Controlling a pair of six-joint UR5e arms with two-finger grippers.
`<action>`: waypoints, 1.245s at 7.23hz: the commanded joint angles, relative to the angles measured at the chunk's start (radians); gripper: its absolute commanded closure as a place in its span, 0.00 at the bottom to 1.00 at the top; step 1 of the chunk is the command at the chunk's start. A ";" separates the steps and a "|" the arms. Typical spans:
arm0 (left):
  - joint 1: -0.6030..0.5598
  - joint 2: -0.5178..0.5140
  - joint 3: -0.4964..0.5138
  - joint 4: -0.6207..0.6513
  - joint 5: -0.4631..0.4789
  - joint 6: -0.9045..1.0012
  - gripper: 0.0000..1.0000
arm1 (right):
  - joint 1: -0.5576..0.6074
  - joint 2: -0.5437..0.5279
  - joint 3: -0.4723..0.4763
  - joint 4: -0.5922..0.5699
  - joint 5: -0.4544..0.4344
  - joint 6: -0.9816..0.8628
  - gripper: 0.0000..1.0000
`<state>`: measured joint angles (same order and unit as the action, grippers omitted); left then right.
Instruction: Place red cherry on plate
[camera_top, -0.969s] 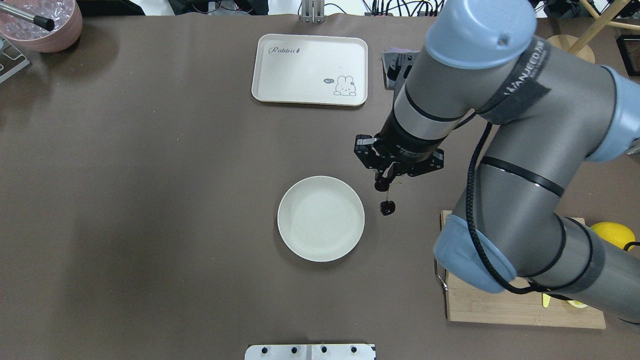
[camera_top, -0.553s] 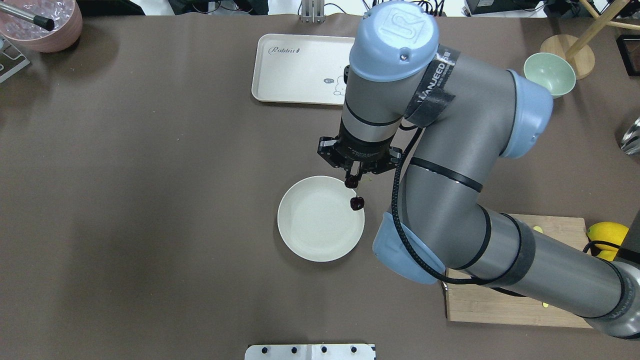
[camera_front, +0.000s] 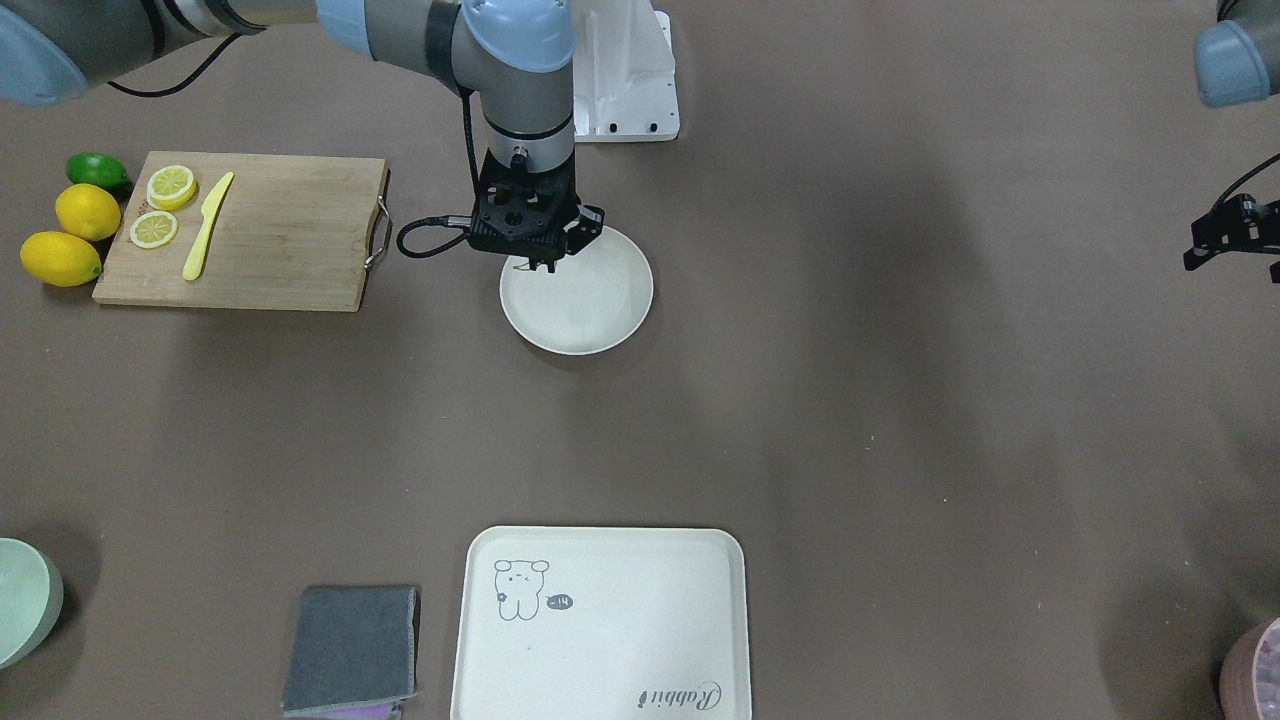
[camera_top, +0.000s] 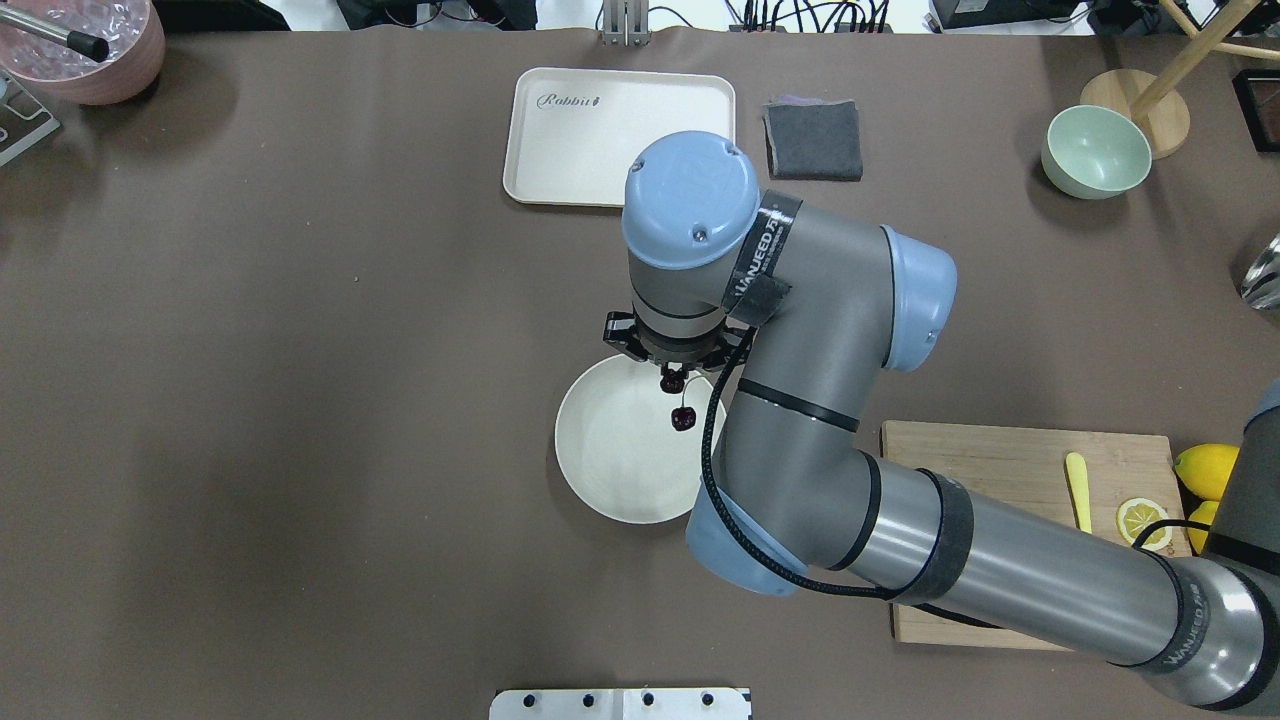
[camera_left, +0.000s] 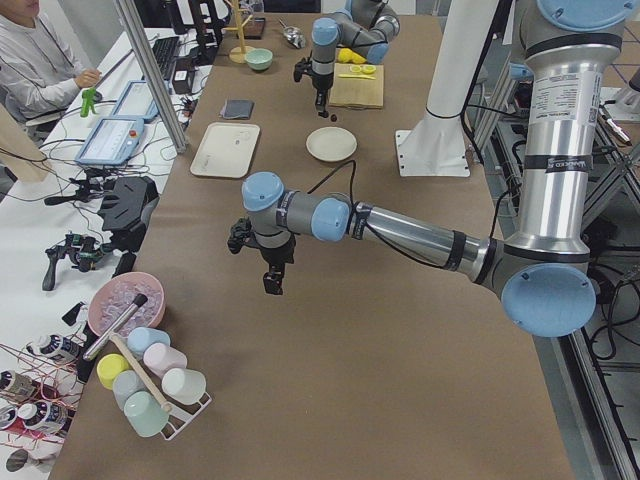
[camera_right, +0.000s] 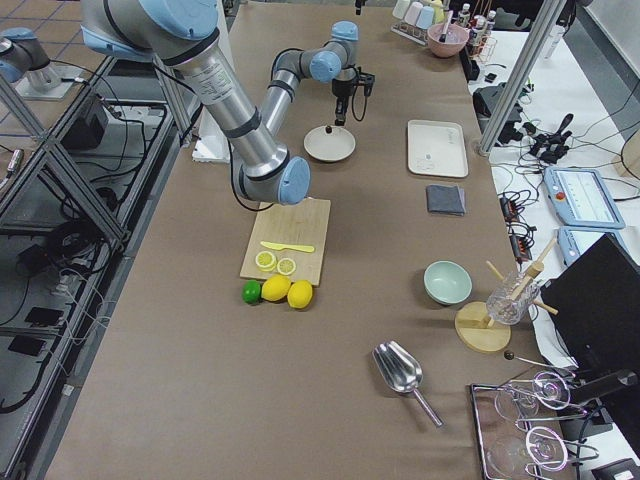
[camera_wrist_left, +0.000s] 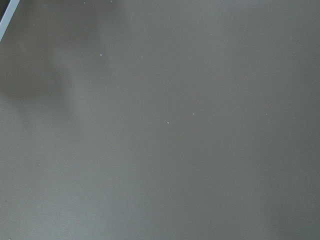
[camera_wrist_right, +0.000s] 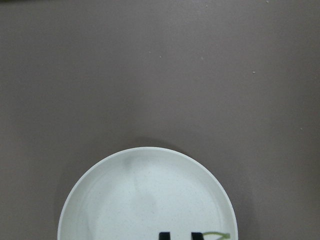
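The red cherry (camera_top: 683, 419), a pair of dark maroon fruits on a thin stem, hangs from my right gripper (camera_top: 672, 373), which is shut on it. It dangles just above the far right part of the round cream plate (camera_top: 610, 455). In the right wrist view the plate (camera_wrist_right: 145, 195) fills the bottom, with the fingertips (camera_wrist_right: 164, 235) and a bit of green stem at the lower edge. My left gripper (camera_front: 1215, 240) hovers far off at the table's other end over bare mat; its jaws are not clear enough to judge.
A cream tray with a rabbit drawing (camera_top: 590, 140) and a grey cloth (camera_top: 813, 140) lie beyond the plate. A green bowl (camera_top: 1096, 150) stands at the far right. The wooden board (camera_top: 1010, 465) holds a yellow knife and lemon slices, with lemons (camera_top: 1213, 470) beside it.
My right arm swung left with the cherry in its grip, from beside the plate's right rim to over the plate's far right part.
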<state>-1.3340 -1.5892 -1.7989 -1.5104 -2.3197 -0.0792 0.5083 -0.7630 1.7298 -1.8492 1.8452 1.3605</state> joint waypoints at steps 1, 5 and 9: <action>-0.001 0.000 0.024 -0.040 -0.004 -0.005 0.01 | -0.020 -0.001 0.002 0.004 -0.027 0.029 0.01; -0.001 0.000 0.021 -0.040 -0.004 -0.005 0.01 | -0.007 -0.027 0.040 0.002 -0.029 0.013 0.00; -0.002 0.002 0.016 -0.040 -0.004 -0.005 0.01 | 0.285 -0.310 0.254 -0.051 0.085 -0.416 0.00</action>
<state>-1.3356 -1.5882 -1.7819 -1.5508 -2.3240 -0.0843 0.6719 -1.0116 1.9639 -1.8861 1.8719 1.1148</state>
